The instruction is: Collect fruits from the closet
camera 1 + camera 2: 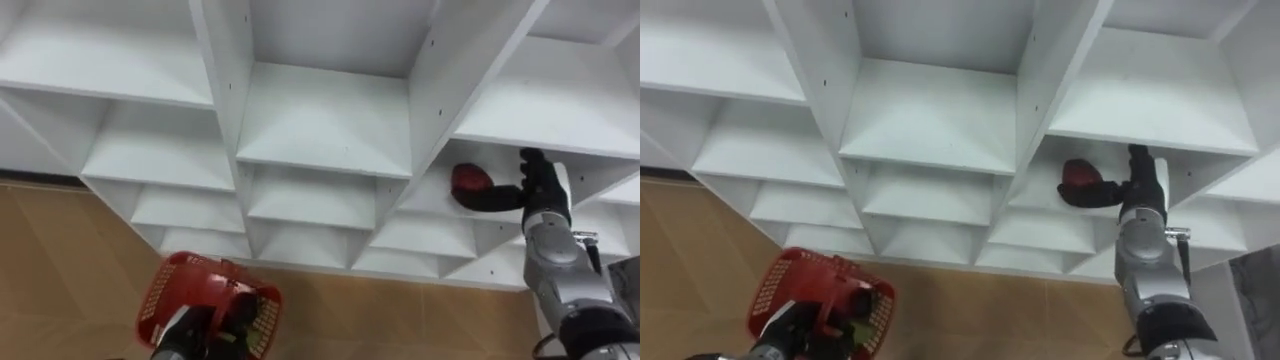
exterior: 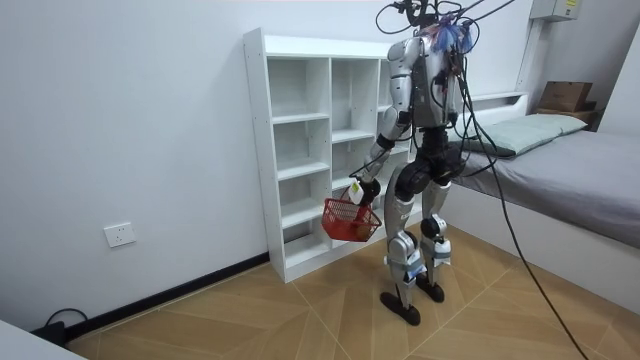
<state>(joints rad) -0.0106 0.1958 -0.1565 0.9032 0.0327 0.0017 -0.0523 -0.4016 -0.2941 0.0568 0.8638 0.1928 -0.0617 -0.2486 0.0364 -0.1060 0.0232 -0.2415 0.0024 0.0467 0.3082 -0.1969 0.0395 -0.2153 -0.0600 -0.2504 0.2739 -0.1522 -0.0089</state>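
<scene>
Down at the lower left, the robot's left hand (image 1: 232, 318) is gripping the handle of a red basket (image 1: 165, 290) with curled fingers. It is holding the basket low above the wooden floor (image 1: 60, 260), probably so that picked fruit can be dropped in. Ahead, a white closet (image 1: 325, 120) of open compartments is standing close before the robot. At the right, a dark red fruit (image 1: 468, 180) is sitting inside one compartment. The right hand (image 1: 542, 185) is reaching in to it, fingers stretched along its near side and touching it, thumb raised. The grip is looking fully open, and the fruit is seemingly not yet lifted.
</scene>
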